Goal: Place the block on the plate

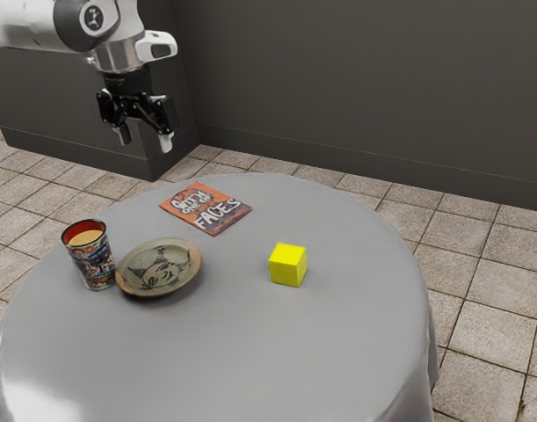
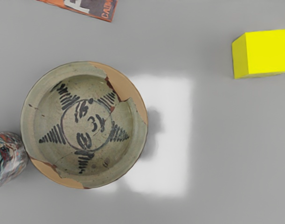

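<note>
My gripper [image 1: 143, 142] hangs high at the upper left of the exterior view, fingers apart and nothing between them. The yellow block [image 1: 288, 265] rests on the table, to the exterior view's right of the plate [image 1: 160, 267]. Nothing lies on the plate, a shallow bowl-like dish with a painted star and face. In the wrist view the plate [image 2: 88, 125] lies below my hand, and the block [image 2: 267, 52] is well apart from it.
A patterned cup [image 1: 91, 256] stands right beside the plate; part of the cup [image 2: 7, 158] appears in the wrist view too. Farther back lies a flat book [image 1: 206, 208]. The round table [image 1: 277, 352] has a grey cloth.
</note>
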